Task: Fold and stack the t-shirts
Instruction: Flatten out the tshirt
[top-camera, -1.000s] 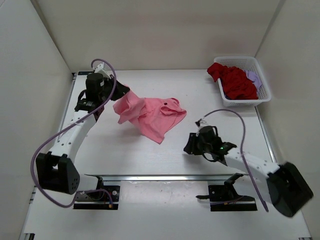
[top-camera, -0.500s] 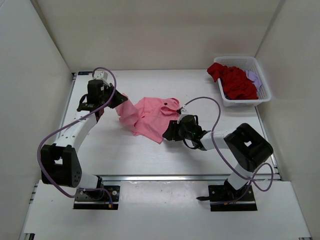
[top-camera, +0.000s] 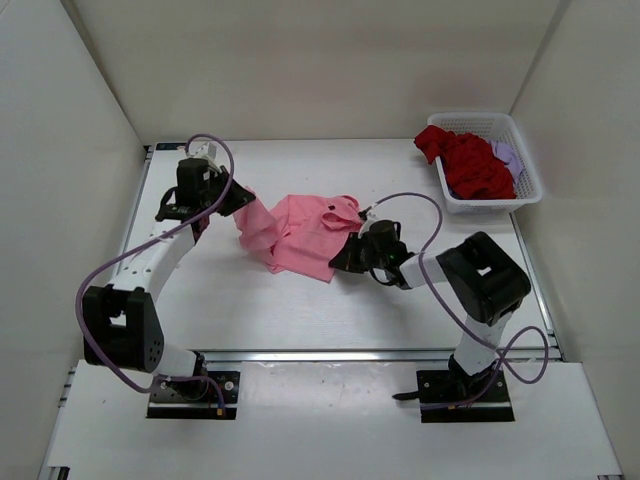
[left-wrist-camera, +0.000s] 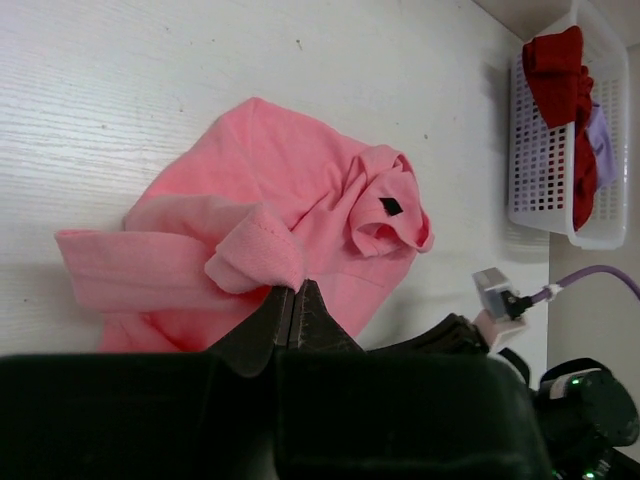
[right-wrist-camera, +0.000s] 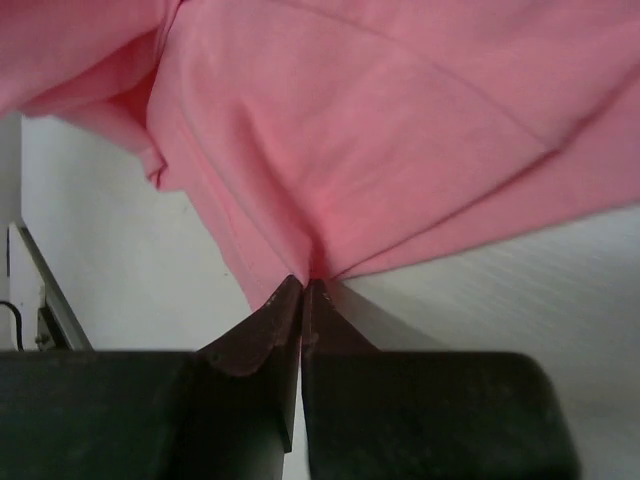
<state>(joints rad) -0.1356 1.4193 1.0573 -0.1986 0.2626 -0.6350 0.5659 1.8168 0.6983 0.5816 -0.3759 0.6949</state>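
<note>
Lying crumpled near the middle of the table (top-camera: 300, 320), the pink t-shirt (top-camera: 300, 232) is not flat; it has many folds and it is bunched together. In the top view the left gripper (top-camera: 240, 200) is at the 9 o'clock side of this shirt. Its two fingers are pressed fully together, and they pinch a thick fold of the pink cloth, which is raised well off the table on that side. The left wrist view shows the same: the left gripper (left-wrist-camera: 295, 290) has its tips closed on a rolled edge of the pink t-shirt (left-wrist-camera: 290, 190), and a small black label (left-wrist-camera: 391, 206) is visible near the neck opening.

The right gripper (top-camera: 340, 262) is at about 4 o'clock of the shirt, low over the table. In the right wrist view the right gripper (right-wrist-camera: 303, 285) is also closed completely, and the hem of the pink t-shirt (right-wrist-camera: 380, 130) goes into the point where the two tips meet, so it holds the edge of the cloth.

The white basket (top-camera: 480, 205) stands at about 2 o'clock, in the far right corner, well apart from the pink shirt. Inside it lies the dark red t-shirt (top-camera: 468, 165), partly hanging over the rim at the 10 o'clock corner of the basket, and the lavender t-shirt (top-camera: 507, 155) shows beside it, mostly covered.
</note>
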